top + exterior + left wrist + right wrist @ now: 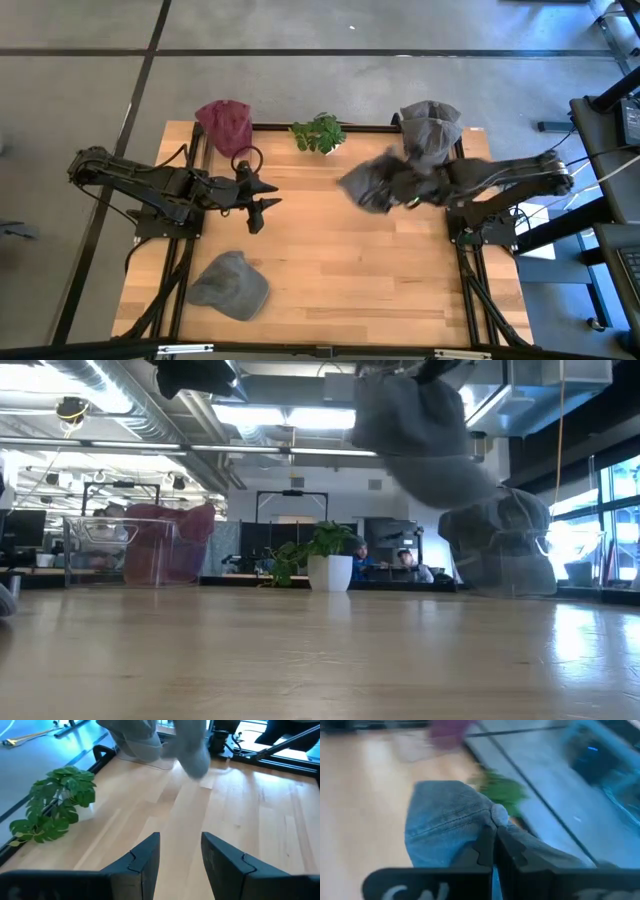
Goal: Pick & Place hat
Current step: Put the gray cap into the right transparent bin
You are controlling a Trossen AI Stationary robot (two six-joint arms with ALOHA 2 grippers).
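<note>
Grey-blue denim makes up the hat (451,822) pinched between the fingers of the right gripper (412,192), which are closed tight on a seam near its crown button. It hangs clear of the wooden table (330,270); in the low view it droops from above with nothing beneath it touching the surface. From overhead its long axis runs roughly across the table, the loose bulk trailing away from the fingertips toward the table's middle and the left arm.

Just behind the held hat, at the table's far right corner, two more grey hats sit stacked over a clear stand. A small potted plant (319,133) stands at the far edge, between that stand and a maroon hat (225,122) on another stand at the far left corner.

Across from the held hat, well apart, the left gripper (262,195) hovers over the table with its fingers spread in a narrow gap, holding nothing. Another grey cap (229,285) lies flat near the front left.
</note>
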